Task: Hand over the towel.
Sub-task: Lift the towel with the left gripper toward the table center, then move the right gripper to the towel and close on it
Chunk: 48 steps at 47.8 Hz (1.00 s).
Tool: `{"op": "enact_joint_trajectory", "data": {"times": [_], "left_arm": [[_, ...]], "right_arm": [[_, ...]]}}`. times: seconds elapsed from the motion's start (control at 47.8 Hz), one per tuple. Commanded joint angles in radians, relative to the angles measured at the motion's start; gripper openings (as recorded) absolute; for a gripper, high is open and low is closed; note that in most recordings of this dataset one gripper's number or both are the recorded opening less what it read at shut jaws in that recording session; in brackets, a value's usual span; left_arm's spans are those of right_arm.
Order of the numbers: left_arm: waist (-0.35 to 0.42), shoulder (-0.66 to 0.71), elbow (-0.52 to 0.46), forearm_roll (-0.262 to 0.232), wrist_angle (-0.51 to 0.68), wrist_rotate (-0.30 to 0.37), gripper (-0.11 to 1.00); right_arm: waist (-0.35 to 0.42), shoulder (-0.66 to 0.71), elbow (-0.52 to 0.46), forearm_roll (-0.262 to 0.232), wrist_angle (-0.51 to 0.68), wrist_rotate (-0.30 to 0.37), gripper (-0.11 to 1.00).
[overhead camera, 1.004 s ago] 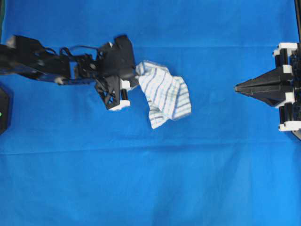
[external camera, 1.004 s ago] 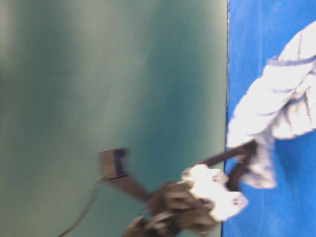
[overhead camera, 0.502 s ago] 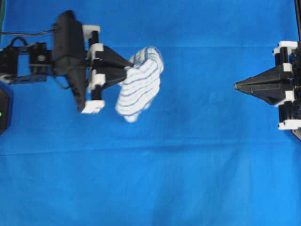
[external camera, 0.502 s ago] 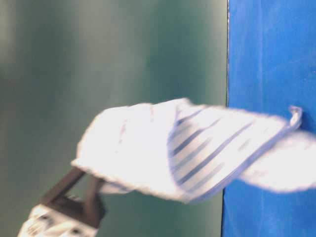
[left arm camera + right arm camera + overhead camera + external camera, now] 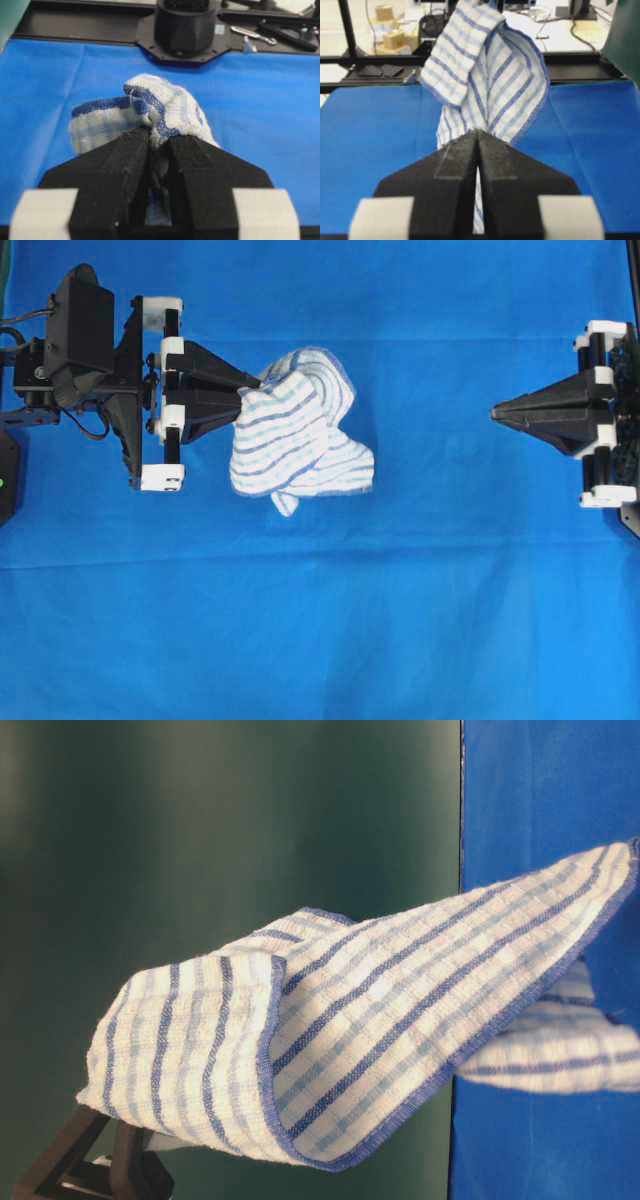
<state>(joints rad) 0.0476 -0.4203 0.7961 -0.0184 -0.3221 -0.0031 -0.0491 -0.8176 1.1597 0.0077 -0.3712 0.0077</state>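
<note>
We've got the towel (image 5: 298,430) pinched by one edge in the left gripper (image 5: 246,392), hanging above the blue cloth (image 5: 320,620). It looks light and floppy, so grab a bunched fold. The right gripper (image 5: 496,414) sits closed and empty, well apart.

From table level, I see the towel (image 5: 380,1030) cut off at the right edge. It hides the left gripper (image 5: 90,1175) apart from a dark piece at the bottom edge.

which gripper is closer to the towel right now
Left. The left gripper is shut on the towel, holding its edge. The right gripper is shut and apart from it, across the blue cloth.
</note>
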Motion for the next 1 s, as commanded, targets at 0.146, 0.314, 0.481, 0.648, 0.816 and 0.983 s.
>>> {"op": "enact_joint_trajectory", "data": {"times": [0.146, 0.314, 0.481, 0.648, 0.816, 0.983], "left_arm": [[-0.003, -0.014, -0.011, -0.002, -0.012, 0.002, 0.05], [-0.003, -0.012, -0.011, -0.002, -0.012, 0.002, 0.05], [-0.005, -0.011, -0.012, -0.002, -0.014, 0.002, 0.05], [-0.005, -0.009, -0.011, -0.002, -0.012, 0.002, 0.05], [-0.003, -0.011, -0.011, -0.002, -0.012, 0.002, 0.05], [-0.005, -0.012, -0.008, 0.0, -0.012, 0.003, 0.05]], "right_arm": [[-0.008, 0.166, -0.074, 0.043, -0.051, 0.006, 0.22], [-0.017, 0.35, -0.161, 0.067, -0.129, 0.006, 0.68], [-0.017, 0.511, -0.272, 0.075, -0.156, 0.008, 0.71], [-0.018, 0.635, -0.396, 0.086, -0.152, 0.005, 0.71], [-0.018, 0.71, -0.486, 0.086, -0.13, 0.003, 0.71], [-0.018, 0.749, -0.535, 0.086, -0.104, 0.003, 0.71]]}}
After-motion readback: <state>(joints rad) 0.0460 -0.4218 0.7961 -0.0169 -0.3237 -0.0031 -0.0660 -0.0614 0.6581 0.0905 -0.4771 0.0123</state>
